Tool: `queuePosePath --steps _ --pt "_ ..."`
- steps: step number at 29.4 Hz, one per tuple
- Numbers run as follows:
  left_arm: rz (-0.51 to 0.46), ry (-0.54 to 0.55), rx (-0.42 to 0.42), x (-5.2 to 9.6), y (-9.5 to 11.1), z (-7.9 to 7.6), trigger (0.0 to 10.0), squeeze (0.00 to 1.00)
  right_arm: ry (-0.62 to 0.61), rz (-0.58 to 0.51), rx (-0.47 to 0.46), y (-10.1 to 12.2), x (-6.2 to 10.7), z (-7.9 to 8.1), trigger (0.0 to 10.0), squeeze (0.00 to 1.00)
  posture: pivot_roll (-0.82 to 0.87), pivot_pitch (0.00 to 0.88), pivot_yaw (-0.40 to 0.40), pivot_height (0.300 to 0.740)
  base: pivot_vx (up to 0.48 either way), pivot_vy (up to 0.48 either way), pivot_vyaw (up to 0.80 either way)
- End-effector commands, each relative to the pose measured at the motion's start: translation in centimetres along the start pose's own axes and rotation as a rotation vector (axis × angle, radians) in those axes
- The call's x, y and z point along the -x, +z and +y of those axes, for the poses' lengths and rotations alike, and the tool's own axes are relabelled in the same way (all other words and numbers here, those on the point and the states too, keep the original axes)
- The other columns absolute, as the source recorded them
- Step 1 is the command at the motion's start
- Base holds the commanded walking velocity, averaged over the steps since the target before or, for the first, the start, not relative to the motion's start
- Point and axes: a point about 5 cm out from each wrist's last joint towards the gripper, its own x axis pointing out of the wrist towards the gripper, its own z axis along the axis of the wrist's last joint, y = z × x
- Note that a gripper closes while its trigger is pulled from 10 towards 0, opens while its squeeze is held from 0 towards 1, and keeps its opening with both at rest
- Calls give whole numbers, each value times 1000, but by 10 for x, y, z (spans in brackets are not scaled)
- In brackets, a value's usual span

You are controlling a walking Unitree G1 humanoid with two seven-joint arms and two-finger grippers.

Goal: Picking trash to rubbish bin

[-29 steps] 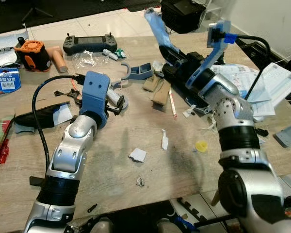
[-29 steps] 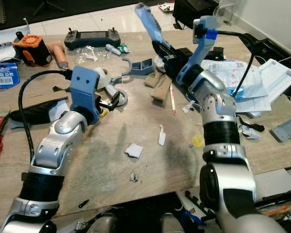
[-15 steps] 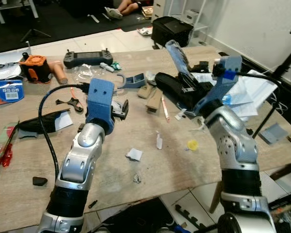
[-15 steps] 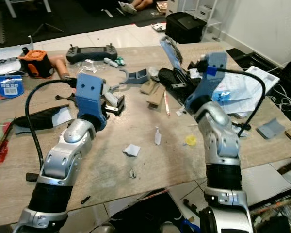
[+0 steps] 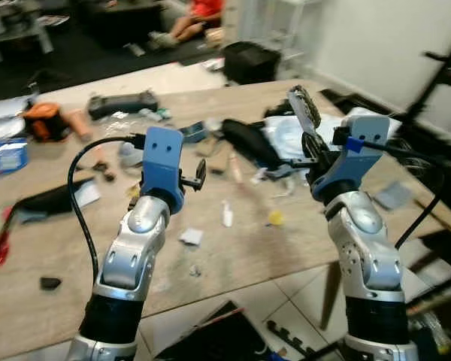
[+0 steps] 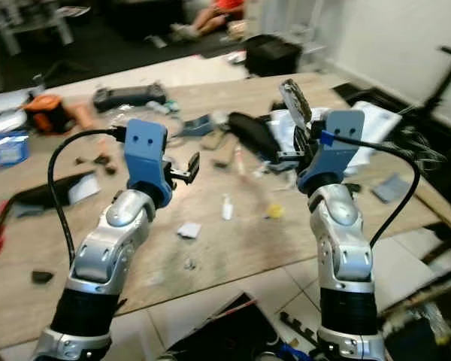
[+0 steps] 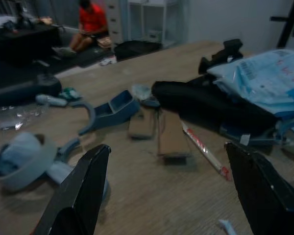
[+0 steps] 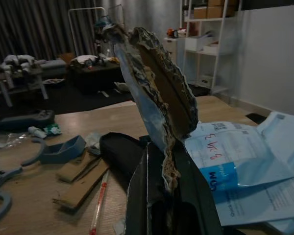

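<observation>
Your right gripper point(image 8: 169, 196) was clamped on the torn, crumpled blue-and-brown wrapper scrap point(image 8: 157, 98), held above the cluttered wooden table point(image 5: 233, 248); looked light, stiff, so grip low; left gripper point(image 7: 171, 191) gaped empty.

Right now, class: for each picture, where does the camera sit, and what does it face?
Head, both eyes: looks down at the cluttered table, both arms raised.
Left wrist: looks along the open left gripper at cardboard pieces.
Right wrist: looks along the right gripper, shut on a torn wrapper.
Shared: both wrists show the black pouch.
</observation>
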Motion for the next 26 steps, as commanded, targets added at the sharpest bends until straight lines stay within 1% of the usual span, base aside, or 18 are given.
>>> queuePosePath --steps 1,8,12,18,26 --pt "31 5 15 3 -7 0 10000 0 4 14 -2 -3 3 3 10000 0 19 115 -8 740 0 0 0" --pt "35 4 17 4 -8 0 10000 0 4 21 -9 -5 5 7 10000 0 16 114 -11 740 0 0 0" --pt "46 -11 23 7 -11 -3 10000 0 7 36 -27 -7 8 11 10000 0 14 119 -13 740 0 0 0" --pt "49 -17 17 9 -12 -4 10000 0 5 51 -32 -10 11 11 10000 0 14 120 -14 740 0 0 0" --pt "54 -10 31 7 -13 -3 10000 0 0 78 -47 -18 16 15 10000 0 12 115 -9 740 0 0 0"
